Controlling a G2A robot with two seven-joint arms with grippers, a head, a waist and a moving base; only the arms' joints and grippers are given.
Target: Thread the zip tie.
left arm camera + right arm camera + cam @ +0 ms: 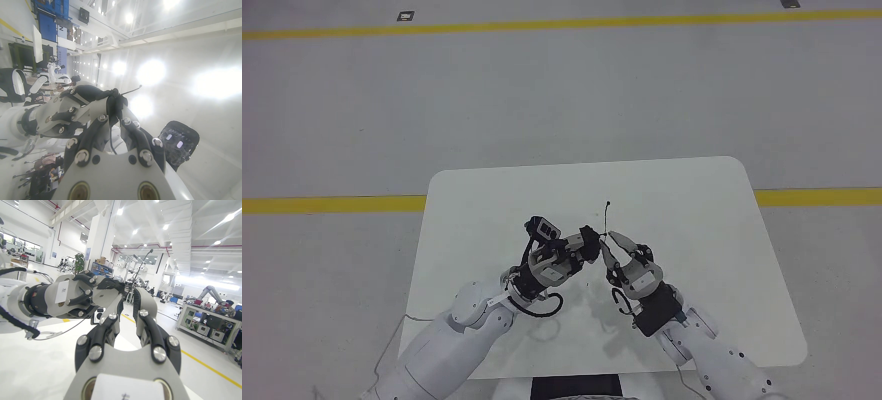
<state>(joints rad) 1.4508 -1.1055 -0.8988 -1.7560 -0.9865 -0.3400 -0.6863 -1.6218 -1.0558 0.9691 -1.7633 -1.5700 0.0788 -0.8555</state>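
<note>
You have one zip tie: thin, black, raised off the table over its middle, free end pointing toward the far edge.

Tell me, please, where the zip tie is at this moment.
In the top view the zip tie is over the middle of the table, pinched by the left gripper, its far end sticking out beside the right gripper.

The top view looks down from above the arms, far enough to take in the whole table. The left wrist view sits close behind the left gripper, facing ceiling lights; the right, close behind the right gripper, faces level over the floor. All 3 share the zip tie
</note>
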